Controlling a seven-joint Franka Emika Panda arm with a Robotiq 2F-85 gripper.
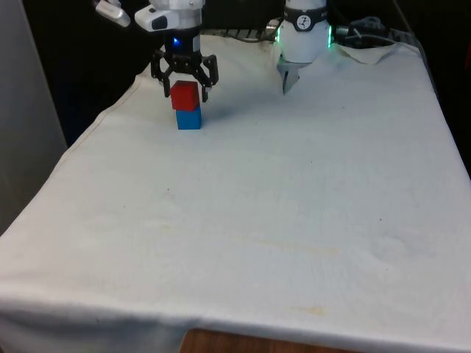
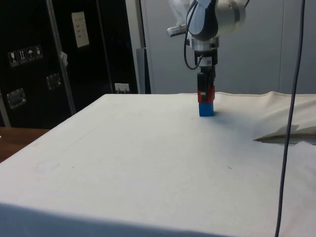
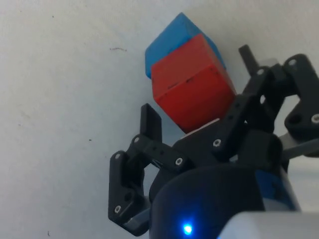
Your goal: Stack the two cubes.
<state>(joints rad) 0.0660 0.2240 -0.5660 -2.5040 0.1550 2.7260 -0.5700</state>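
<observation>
Small red cube (image 1: pixel 185 95) sits on top of the small blue cube (image 1: pixel 189 119), both directly below the black two-finger gripper (image 1: pixel 185 82); the stack is on the cloth at the robot's end of the table. In the wrist view the fingers (image 3: pixel 150 124) straddle the red cube with visible gaps on both sides, so the gripper reads as spread and let go, not clamping anything. Step in hand looks like release and retreat. To do it well: lift straight up along the stack axis, no sideways drift, since the fingertips hang level with the red cube's upper half and any lateral move would clip it. The red cube sits slightly skewed and offset on the blue one in the front view, so the margin is thin; a slow vertical exit is the safe call. Opening wider first would hardly help clearance, as the gripper is already almost fully open. The surface is a white cloth (image 1: pixel 294 220), mostly flat with faint creases and small specks, bunched into folds at the far edge behind the arm. Dark cabinets (image 2: pixel 59 59) stand to the side, with a grey wall panel behind the gripper.
</observation>
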